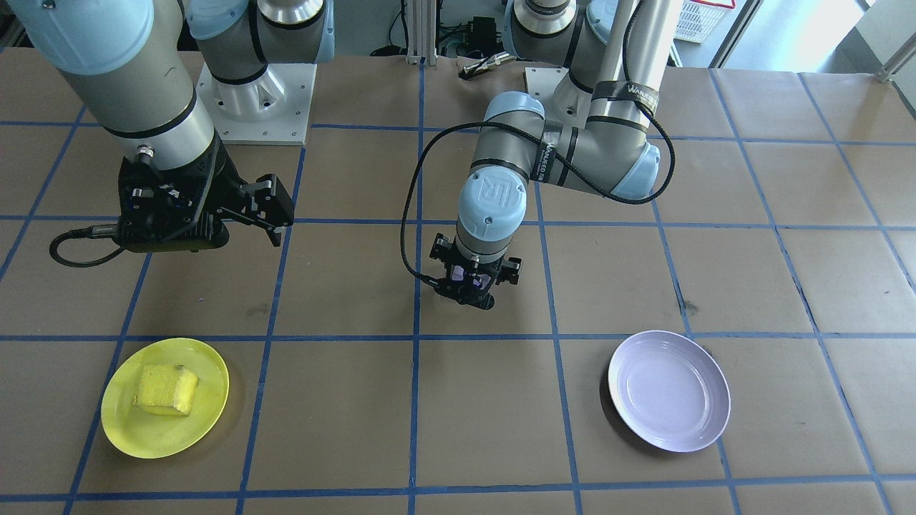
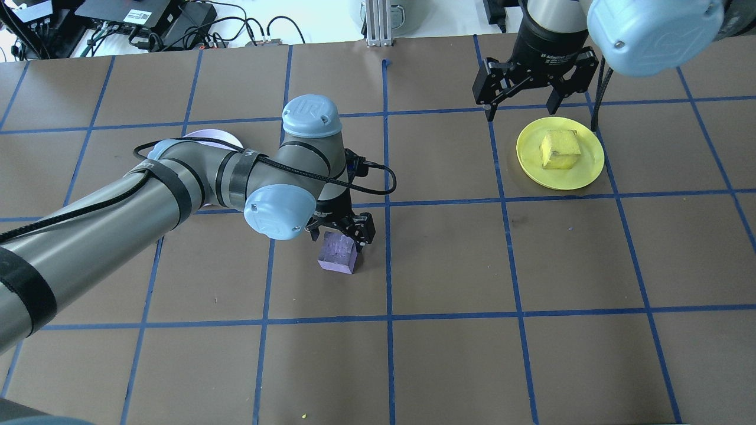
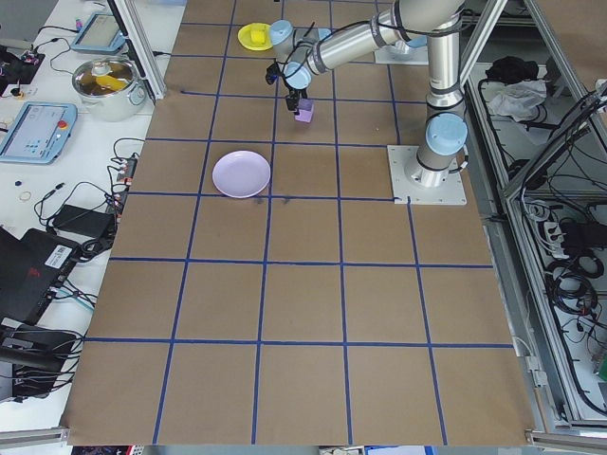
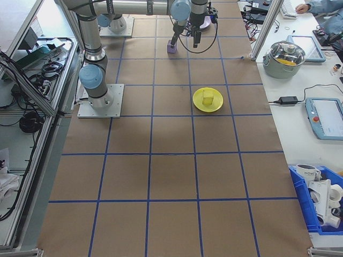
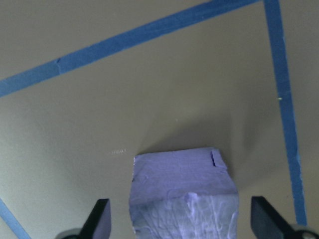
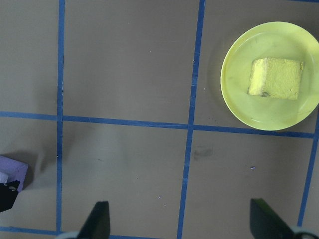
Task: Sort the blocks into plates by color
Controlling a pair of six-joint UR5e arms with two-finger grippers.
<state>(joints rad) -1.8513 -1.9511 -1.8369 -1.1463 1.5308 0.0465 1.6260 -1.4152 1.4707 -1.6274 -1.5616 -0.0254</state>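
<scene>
Purple foam cube, small and rough-faced, sits on the brown paper-covered table just left of centre in the overhead view. The left gripper is lowered directly over it. In the left wrist view, the two black fingertips stand wide apart at the bottom corners, with the cube between them and a gap on each side, so the jaws are spread and hold nothing yet.

Done well, the step in hand likely means sinking a little further so the pads meet the cube's flat sides squarely, then closing gently, since foam probably squashes under force. The cube looks slightly turned against the fingers, so a small wrist rotation may help.

Its goal, the pale lavender glossy round plate, lies empty at the lower right of the front-facing view, well apart from the cube.

At the upper right of the overhead view, the right gripper hangs with jaws spread and empty, just beside the bright yellow round plate, which already holds the yellow foam cube.
</scene>
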